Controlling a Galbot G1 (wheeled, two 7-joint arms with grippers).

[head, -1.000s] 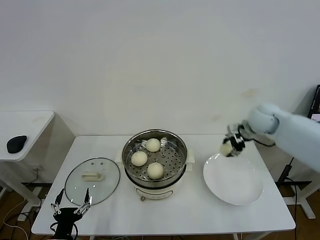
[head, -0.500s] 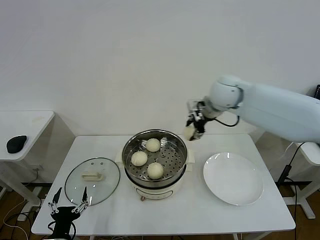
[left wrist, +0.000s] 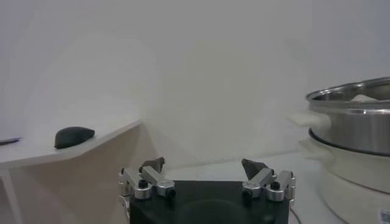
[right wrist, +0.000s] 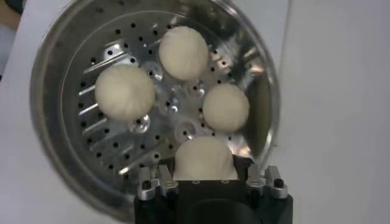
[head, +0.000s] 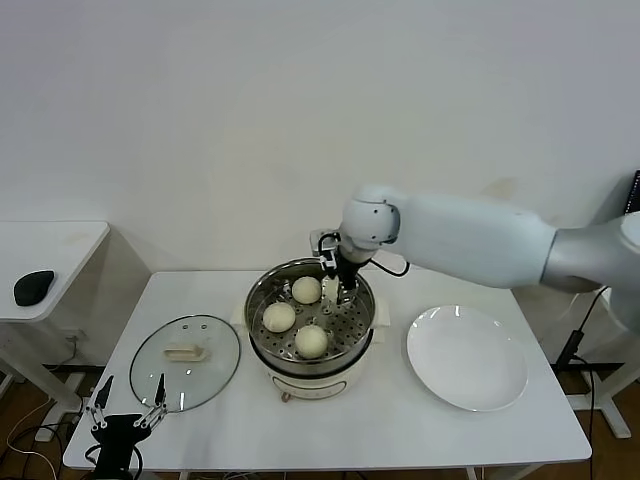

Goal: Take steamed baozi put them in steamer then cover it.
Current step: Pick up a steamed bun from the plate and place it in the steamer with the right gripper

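The steel steamer (head: 262, 310) stands on its cream base at the table's middle, with three baozi (head: 311, 341) on its perforated tray. My right gripper (head: 337, 290) hangs over the pot's back right part, shut on the fourth baozi (right wrist: 204, 160), which sits between its fingers above the tray (right wrist: 103, 140). The other three baozi (right wrist: 125, 92) lie below it in the right wrist view. The glass cover (head: 186, 360) with its cream handle lies flat on the table left of the steamer. My left gripper (head: 125, 417) is parked open at the table's front left corner.
An empty white plate (head: 466, 357) lies right of the steamer. A side table (head: 45, 250) with a black mouse (head: 33, 287) stands at the far left. In the left wrist view the steamer's wall (left wrist: 356, 125) shows at the right edge.
My right gripper has carried the baozi from above the plate leftward to over the steamer's back right part. The left gripper has barely moved.
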